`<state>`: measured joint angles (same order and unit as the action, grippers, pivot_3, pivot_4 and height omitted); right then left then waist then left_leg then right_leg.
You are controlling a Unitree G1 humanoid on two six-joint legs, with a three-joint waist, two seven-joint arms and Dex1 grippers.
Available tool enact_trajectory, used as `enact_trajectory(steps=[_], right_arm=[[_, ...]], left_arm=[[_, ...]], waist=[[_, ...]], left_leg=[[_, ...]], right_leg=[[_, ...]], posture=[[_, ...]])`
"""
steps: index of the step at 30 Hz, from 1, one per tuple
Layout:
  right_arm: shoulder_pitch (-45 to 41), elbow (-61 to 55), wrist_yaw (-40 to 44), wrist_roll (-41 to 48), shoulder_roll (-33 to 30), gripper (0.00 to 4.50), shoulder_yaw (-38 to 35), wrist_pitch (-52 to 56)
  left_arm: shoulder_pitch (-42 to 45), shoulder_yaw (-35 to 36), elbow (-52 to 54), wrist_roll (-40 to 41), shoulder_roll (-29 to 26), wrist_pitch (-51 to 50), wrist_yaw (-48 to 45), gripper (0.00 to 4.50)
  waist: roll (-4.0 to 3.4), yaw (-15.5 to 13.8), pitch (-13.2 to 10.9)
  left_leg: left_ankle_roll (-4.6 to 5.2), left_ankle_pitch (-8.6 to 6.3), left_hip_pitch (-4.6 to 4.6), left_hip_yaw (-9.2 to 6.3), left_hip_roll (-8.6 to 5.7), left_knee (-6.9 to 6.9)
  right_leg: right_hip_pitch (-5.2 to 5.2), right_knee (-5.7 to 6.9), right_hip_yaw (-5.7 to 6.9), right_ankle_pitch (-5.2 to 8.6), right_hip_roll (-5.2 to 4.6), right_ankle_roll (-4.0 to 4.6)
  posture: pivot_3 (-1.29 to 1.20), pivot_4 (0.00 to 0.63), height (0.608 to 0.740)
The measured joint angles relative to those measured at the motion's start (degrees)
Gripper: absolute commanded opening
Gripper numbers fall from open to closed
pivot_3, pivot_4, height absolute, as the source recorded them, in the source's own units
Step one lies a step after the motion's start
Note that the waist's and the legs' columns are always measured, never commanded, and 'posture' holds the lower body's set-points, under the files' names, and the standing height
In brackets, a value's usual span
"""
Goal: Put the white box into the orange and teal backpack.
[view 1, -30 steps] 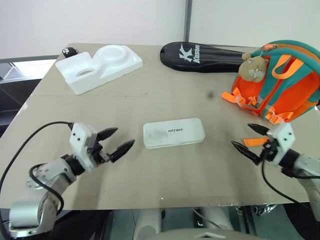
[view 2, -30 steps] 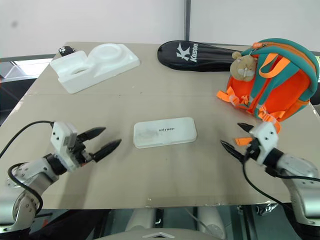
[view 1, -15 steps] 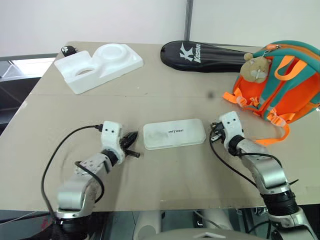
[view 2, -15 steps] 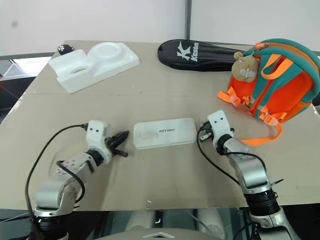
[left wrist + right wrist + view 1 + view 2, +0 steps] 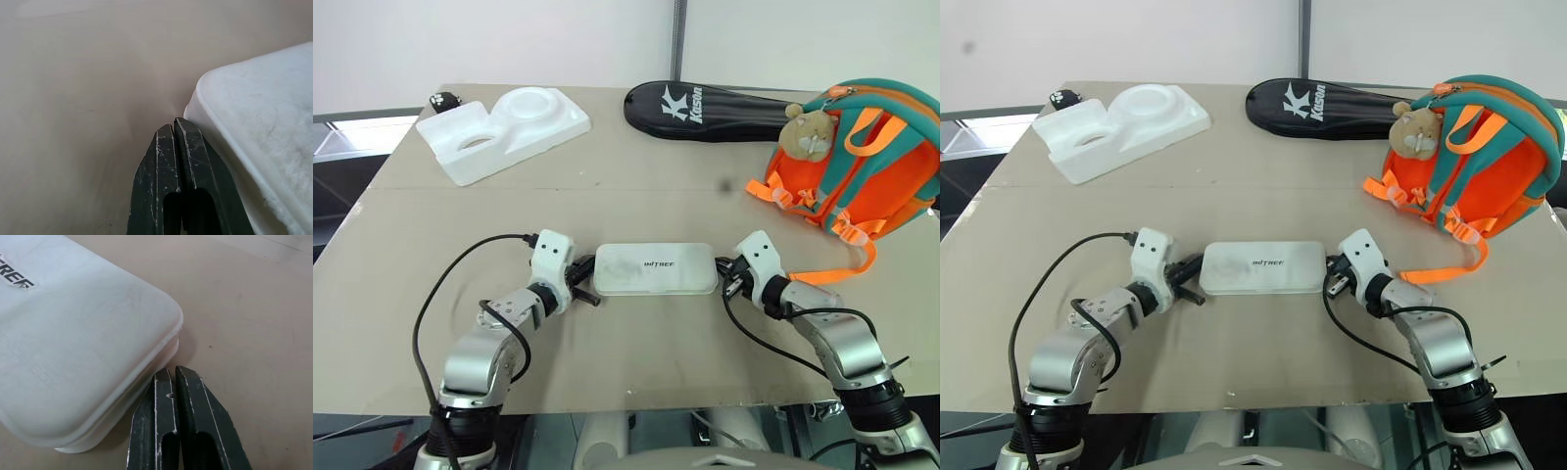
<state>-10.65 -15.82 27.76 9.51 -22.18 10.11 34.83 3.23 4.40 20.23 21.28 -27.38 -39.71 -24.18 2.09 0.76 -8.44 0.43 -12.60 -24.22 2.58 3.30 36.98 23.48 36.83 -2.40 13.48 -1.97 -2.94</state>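
The flat white box (image 5: 655, 269) with small dark lettering lies near the middle of the tan table. My left gripper (image 5: 581, 286) is shut, its tips against the box's left end; the left wrist view has the closed fingers (image 5: 177, 161) beside the box's rounded corner (image 5: 254, 132). At the box's right end my right gripper (image 5: 728, 275) is shut too, with its fingers (image 5: 172, 401) touching the box's edge (image 5: 88, 357). Neither gripper holds anything. The orange and teal backpack (image 5: 862, 162) with a teddy-bear charm (image 5: 806, 132) stands at the far right.
A white foam tray (image 5: 504, 127) with round hollows sits at the back left, a small black object (image 5: 441, 99) beside it. A long black racket bag (image 5: 720, 101) lies along the back edge. An orange strap (image 5: 847, 269) trails from the backpack toward my right arm.
Both grippers went from open to shut and moved inward to the two ends of the white box. The box has shifted slightly.
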Motion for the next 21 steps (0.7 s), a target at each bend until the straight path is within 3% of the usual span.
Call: enact_trajectory(steps=[5, 8, 11, 14, 17, 21], right_arm=[[-0.2, 1.2, -1.3, -1.0, -0.6, 0.00, -1.9, -0.7], [-0.2, 2.1, -0.5, -1.3, -1.5, 0.00, -2.1, -1.8], [-0.6, 3.2, 0.3, -1.4, -1.7, 0.00, -2.1, -2.8], [-1.7, 4.0, 1.7, -2.0, -2.1, 0.00, -1.5, -4.2], [-3.0, 5.2, 3.2, -2.8, -2.5, 0.00, -0.2, -5.5], [-5.2, 7.3, 4.9, -4.8, -2.5, 0.00, 3.3, -7.5]], left_arm=[[-3.7, 6.8, 0.4, 6.9, -5.7, -3.2, -7.4, 2.24], [-3.7, 14.7, -3.5, 15.1, -12.9, -11.2, -14.2, 3.67], [-2.0, 18.8, -8.1, 23.4, -17.9, -21.1, -19.7, 3.67], [1.6, 17.8, -12.8, 28.7, -22.1, -31.0, -23.8, 3.67], [9.4, 14.8, -19.4, 30.3, -21.6, -38.7, -23.5, 3.67], [18.3, 10.4, -27.1, 30.2, -16.0, -41.9, -22.8, 3.67]], waist=[[0.00, 0.0, 0.0], [0.00, 0.1, 0.0], [-0.02, 0.1, 0.0], [-0.02, 0.0, 0.0], [0.01, -0.1, 0.0], [0.06, 0.1, 0.0]], left_leg=[[0.00, 0.00, 0.03, 0.02, 0.01, -0.02], [0.00, 0.00, 0.09, 0.03, 0.04, -0.06], [0.00, 0.00, 0.12, 0.08, 0.03, -0.06], [0.00, 0.00, 0.12, 0.10, 0.02, -0.06], [0.00, 0.00, 0.14, 0.03, 0.01, -0.06], [0.00, 0.00, 0.15, 0.05, -0.01, -0.08]], right_leg=[[0.02, 0.00, 0.00, 0.06, -0.02, 0.09], [0.03, 0.03, 0.02, 0.07, 0.01, 0.11], [0.03, 0.02, 0.01, 0.08, -0.03, 0.10], [0.03, 0.00, 0.00, 0.08, -0.05, 0.09], [0.00, 0.02, 0.04, 0.07, -0.02, 0.09], [-0.03, 0.04, 0.00, -0.05, 0.00, -0.11]], posture=[[0.00, 0.150, 0.740], [0.00, 0.150, 0.740], [0.00, 0.150, 0.740], [0.00, 0.150, 0.740], [0.00, 0.150, 0.740], [0.00, 0.150, 0.740]])
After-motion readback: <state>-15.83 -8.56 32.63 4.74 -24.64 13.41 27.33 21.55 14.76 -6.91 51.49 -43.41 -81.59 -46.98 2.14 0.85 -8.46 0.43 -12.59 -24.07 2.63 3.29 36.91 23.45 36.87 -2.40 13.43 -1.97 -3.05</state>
